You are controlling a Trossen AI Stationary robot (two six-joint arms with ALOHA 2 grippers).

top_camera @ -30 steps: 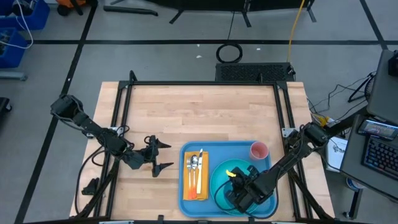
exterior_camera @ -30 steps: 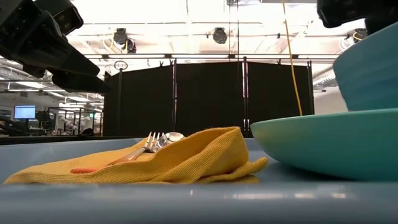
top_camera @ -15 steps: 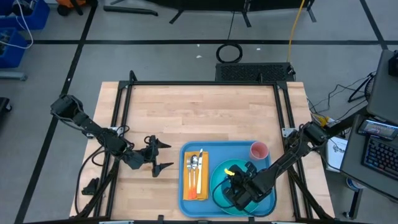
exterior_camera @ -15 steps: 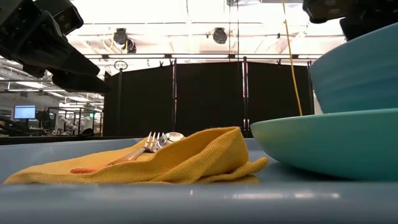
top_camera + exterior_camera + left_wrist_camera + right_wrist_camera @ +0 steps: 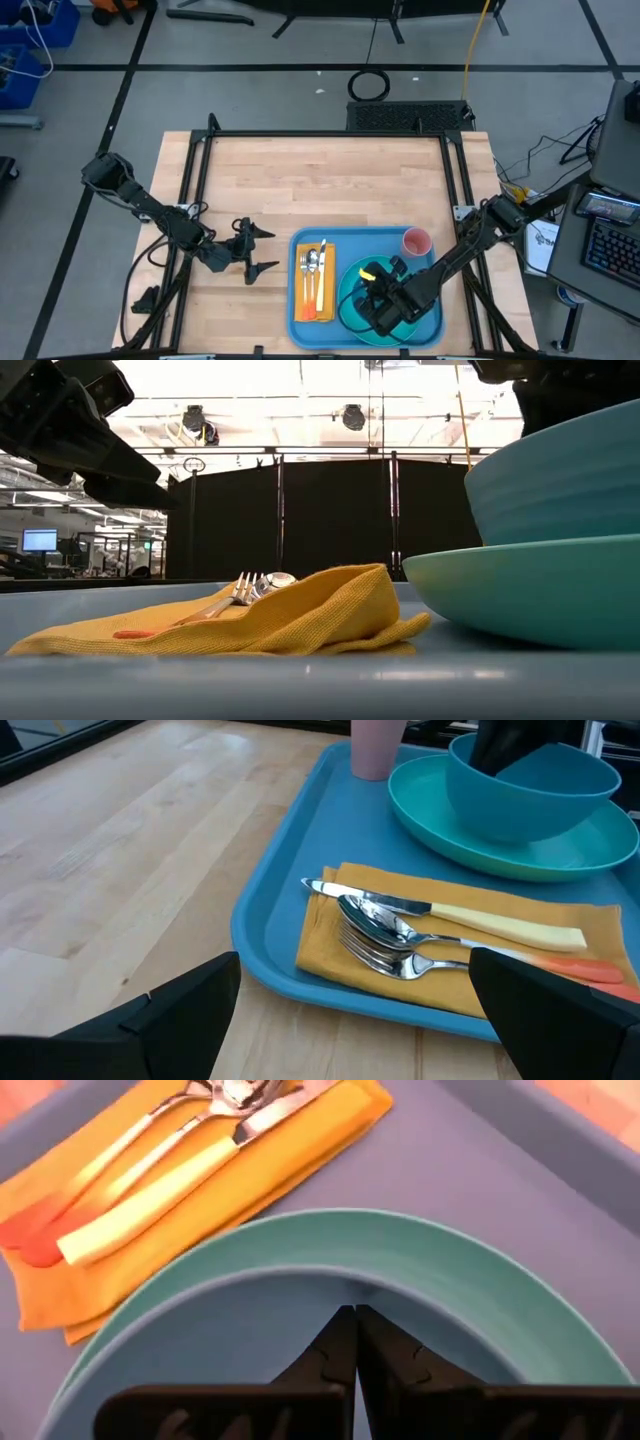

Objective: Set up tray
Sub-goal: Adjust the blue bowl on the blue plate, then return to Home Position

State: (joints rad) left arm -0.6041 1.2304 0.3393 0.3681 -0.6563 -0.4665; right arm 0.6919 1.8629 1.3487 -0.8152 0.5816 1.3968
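Under right pincer | tray | left pincer beside, gaping

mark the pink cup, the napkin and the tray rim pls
pink cup (image 5: 416, 241), high view, its open top.
napkin (image 5: 520, 910), left wrist view, bare cloth above the knife handle.
tray (image 5: 262, 892), left wrist view, raised rim.

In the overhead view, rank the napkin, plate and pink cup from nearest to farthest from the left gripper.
From the left gripper, open over bare table:
1. Napkin, tray's near side.
2. Plate, mid-tray, under the right gripper.
3. Pink cup, far corner.
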